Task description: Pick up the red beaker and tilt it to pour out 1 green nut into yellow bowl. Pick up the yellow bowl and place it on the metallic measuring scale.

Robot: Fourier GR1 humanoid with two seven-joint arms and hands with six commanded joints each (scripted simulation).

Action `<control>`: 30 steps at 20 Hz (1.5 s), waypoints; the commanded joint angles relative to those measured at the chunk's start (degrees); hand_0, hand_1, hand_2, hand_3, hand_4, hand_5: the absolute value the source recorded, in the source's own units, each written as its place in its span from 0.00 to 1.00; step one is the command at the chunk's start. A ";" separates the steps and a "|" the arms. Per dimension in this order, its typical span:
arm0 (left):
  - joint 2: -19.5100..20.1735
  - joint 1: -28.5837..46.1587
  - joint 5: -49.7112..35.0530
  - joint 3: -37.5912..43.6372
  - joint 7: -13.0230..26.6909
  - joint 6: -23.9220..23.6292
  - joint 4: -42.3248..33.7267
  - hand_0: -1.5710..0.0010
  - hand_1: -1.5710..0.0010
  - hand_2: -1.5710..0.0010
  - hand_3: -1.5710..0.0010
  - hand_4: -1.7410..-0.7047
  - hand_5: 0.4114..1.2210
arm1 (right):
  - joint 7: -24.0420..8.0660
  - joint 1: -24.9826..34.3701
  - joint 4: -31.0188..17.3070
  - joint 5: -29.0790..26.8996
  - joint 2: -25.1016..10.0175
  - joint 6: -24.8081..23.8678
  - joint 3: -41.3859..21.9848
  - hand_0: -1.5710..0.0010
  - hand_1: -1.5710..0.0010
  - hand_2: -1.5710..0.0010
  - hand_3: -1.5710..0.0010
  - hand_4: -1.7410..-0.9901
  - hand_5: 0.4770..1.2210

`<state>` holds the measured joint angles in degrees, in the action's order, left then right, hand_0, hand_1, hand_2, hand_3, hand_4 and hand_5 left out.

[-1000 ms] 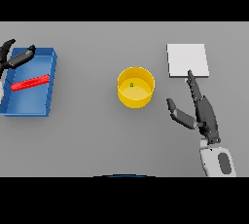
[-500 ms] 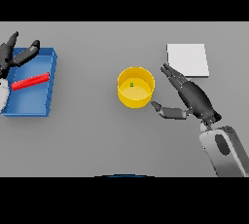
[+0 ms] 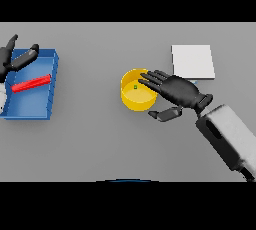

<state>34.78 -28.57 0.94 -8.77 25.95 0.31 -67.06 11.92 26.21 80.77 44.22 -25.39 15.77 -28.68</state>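
- Yellow bowl (image 3: 136, 96): stands on the grey counter (image 3: 100, 144) near its middle, with one green nut (image 3: 135, 87) inside; the pouring step therefore appears done.
- Right hand (image 3: 177, 91): reaches in from the right, its fingers extended over the bowl's right rim and its thumb lying low beside the bowl's outer wall. The hand is open and spread around the rim, not yet clamped; whether the fingers touch the rim cannot be told.
- Scale (image 3: 193, 61): a pale square plate, just behind and to the right of the bowl and bare on top. Lifting the bowl and setting it there is what remains.
- Red beaker (image 3: 31, 84): lies on its side in the blue tray (image 3: 50, 99) at the counter's left edge.
- Left hand (image 3: 15, 59): sits at the tray's far corner, fingers relaxed and holding nothing.
- Open room: bare counter lies between bowl and scale, so the short path looks free; the scale's near edge is the one thing to clear.
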 commanded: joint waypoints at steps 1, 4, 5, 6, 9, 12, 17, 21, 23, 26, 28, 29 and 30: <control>0.10 0.39 0.01 0.04 0.15 -0.15 -0.30 1.00 1.00 1.00 1.00 0.90 0.35 | 0.42 0.96 -1.48 0.82 0.58 0.19 -1.09 1.00 1.00 1.00 1.00 0.78 0.22; 0.23 -0.08 0.01 0.14 0.47 -0.11 -0.39 1.00 1.00 1.00 1.00 0.90 0.35 | 1.66 4.88 -5.76 2.45 1.88 2.04 -3.80 1.00 1.00 1.00 1.00 0.78 0.22; 0.19 0.16 0.04 0.17 0.41 -0.20 -0.25 1.00 1.00 1.00 1.00 0.90 0.35 | 2.65 6.00 -7.28 2.81 1.98 2.77 -4.59 1.00 1.00 1.00 1.00 0.78 0.23; 0.04 0.04 0.19 0.08 0.62 -0.30 -0.01 1.00 1.00 1.00 1.00 0.90 0.35 | 2.31 7.27 -8.46 3.28 2.48 3.81 -5.42 1.00 1.00 1.00 1.00 0.78 0.24; 0.40 -0.05 0.40 0.25 0.12 -0.29 0.28 1.00 1.00 1.00 1.00 0.90 0.36 | 2.47 10.12 -11.47 4.42 3.18 6.33 -7.46 1.00 1.00 1.00 1.00 0.77 0.26; 0.38 -0.55 0.27 0.24 0.38 0.09 0.47 1.00 1.00 1.00 1.00 0.91 0.36 | 2.53 12.84 -14.84 5.51 4.39 7.97 -9.22 1.00 1.00 1.00 1.00 0.75 0.27; 0.87 0.45 0.39 0.08 -0.16 0.47 0.01 1.00 1.00 1.00 1.00 0.92 0.37 | 2.03 14.18 -18.89 6.53 5.56 8.67 -10.47 1.00 1.00 1.00 0.99 0.74 0.29; 1.04 -0.36 0.61 0.23 -0.32 0.60 0.92 1.00 1.00 1.00 1.00 0.92 0.37 | 1.90 14.96 -21.07 6.64 6.75 8.21 -10.65 0.97 0.96 0.94 0.92 0.64 0.45; 1.11 -0.10 1.07 0.00 -0.62 0.38 1.03 1.00 1.00 1.00 1.00 0.92 0.37 | 3.55 14.70 -20.61 6.59 6.15 8.11 -10.80 0.71 0.74 0.78 0.79 0.50 0.65; 0.66 -0.72 0.73 0.01 -1.35 0.80 1.54 1.00 1.00 1.00 1.00 0.92 0.36 | 3.58 14.01 -19.42 5.97 5.88 8.33 -10.83 0.36 0.38 0.40 0.50 0.27 0.82; 0.73 -0.50 1.05 -0.14 -1.14 0.59 1.55 1.00 1.00 1.00 1.00 0.92 0.37 | 3.66 14.13 -18.57 5.78 5.20 8.97 -10.98 0.23 0.24 0.28 0.38 0.17 0.88; 0.63 -0.40 1.49 -0.43 -1.01 0.18 1.33 1.00 1.00 1.00 1.00 0.92 0.37 | 2.14 14.09 -18.08 5.62 5.44 9.83 -11.13 0.19 0.19 0.24 0.35 0.14 0.91; 1.01 -0.75 1.28 -0.14 -0.76 0.48 1.37 1.00 1.00 1.00 1.00 0.92 0.37 | 3.13 14.56 -18.74 5.17 5.14 10.31 -10.99 0.15 0.16 0.21 0.32 0.11 0.93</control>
<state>35.81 -29.34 2.23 -8.90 25.16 0.77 -65.70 15.16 40.77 62.03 49.37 -20.26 26.07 -39.68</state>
